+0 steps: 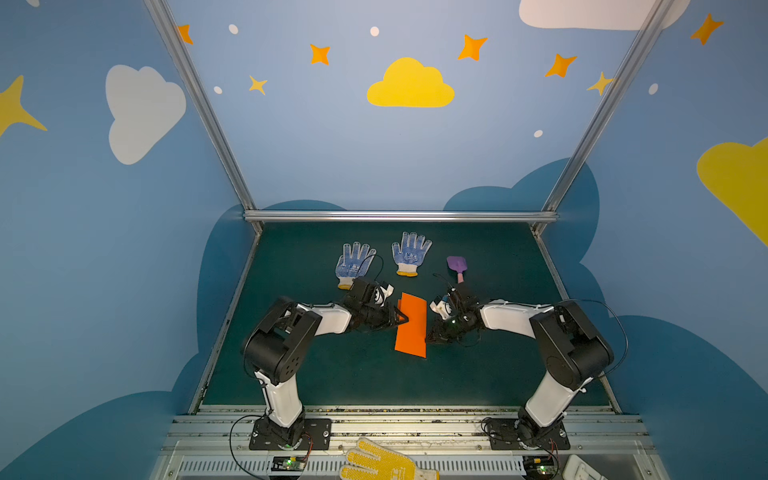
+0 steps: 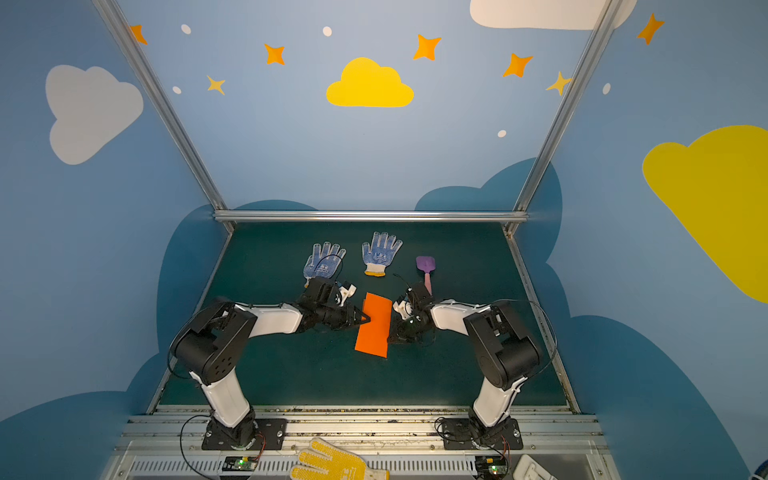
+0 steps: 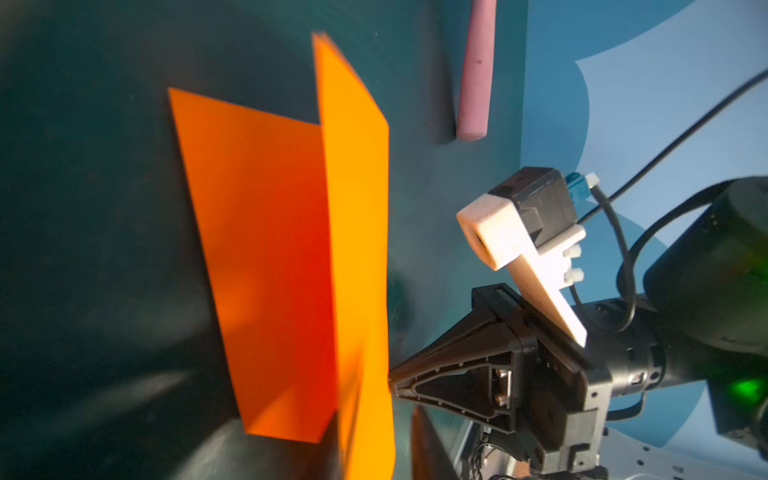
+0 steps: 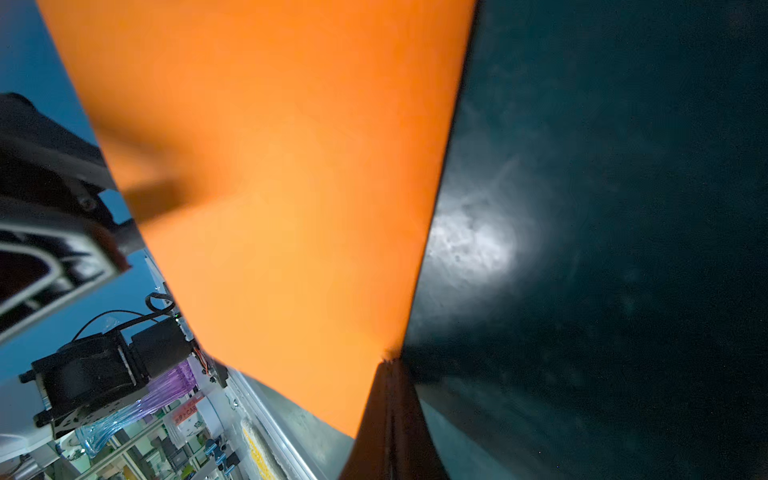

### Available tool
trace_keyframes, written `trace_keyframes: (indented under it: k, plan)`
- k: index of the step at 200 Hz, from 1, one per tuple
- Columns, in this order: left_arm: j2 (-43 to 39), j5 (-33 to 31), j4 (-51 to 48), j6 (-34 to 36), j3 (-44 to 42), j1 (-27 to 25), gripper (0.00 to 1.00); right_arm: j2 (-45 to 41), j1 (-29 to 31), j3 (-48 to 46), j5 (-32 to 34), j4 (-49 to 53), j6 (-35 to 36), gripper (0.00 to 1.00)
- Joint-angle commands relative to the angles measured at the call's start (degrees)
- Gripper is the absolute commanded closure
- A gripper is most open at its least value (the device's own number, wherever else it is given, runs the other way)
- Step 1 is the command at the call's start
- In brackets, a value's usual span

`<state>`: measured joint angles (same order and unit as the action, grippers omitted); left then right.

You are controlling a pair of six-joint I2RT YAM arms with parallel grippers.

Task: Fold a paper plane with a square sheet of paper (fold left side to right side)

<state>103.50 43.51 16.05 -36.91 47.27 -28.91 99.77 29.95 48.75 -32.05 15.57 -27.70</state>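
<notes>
Step in hand (judged): L-to-R half fold, brought over but not yet creased. The square sheet of paper [image 1: 411,325] is seen in both top views as a narrow rect. mid-bench [image 1: 332,374], between the two arms and slightly skewed. In the left wrist view one layer is seen standing up off the other, so the layers aren't flat.

L fingers [image 1: 397,320]: set at the sheet's left long edge and narrowed round the raised layer. Clamped or not can't be told.
R fingers [image 4: 390,415]: fully closed, tip touching the right long edge near its robot-side end. Pinched vs. just pressed can't be told.

Next, prob.: raised layer to be laid flat, edges matched, crease pressed along its length. The paper is thin and easily dragged, so one end should be pinned.

Count:
- sheet x1
- blue-dotted gloves x2 [image 1: 353,264] [image 1: 410,253], far side of bench
- toy shovel x1 [image 1: 457,266], beyond R arm
- yellow dotted glove x1 [image 1: 382,461], off-bench on front rail
- arms x2
</notes>
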Motion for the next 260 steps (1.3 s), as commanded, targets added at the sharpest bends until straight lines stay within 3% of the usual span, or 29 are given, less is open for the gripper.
trace_keyframes:
  k: [1,39,77,122,184,260]
  plan:
    - [1.02,0.81,-0.43,-0.16,0.48,0.17,0.81,0.08,-0.51,1.94,3.95,6.11,2.4,1.0]
    - [-1.12,-0.92,-4.75,-2.41,0.4,-0.52,0.9,-6.64,2.46,5.93,5.62,11.3,6.84,1.0]
    - [-3.17,-4.39,-11.11,-7.11,0.02,-1.04,0.94,-11.35,9.52,7.41,12.69,14.95,7.0,0.66]
    - [-4.62,-5.68,-15.25,-13.28,-0.64,-1.58,0.96,-13.1,22.53,7.58,26.18,15.88,4.63,0.49]
    - [-5.09,-4.93,-19.41,-14.26,0.78,-1.77,0.97,-6.31,35.41,15.56,41.78,19.52,4.11,0.37]
    - [-4.72,-4.13,-19.94,-14.07,1.38,-1.77,0.97,1.55,37.96,19.92,47.43,19.02,2.26,0.37]
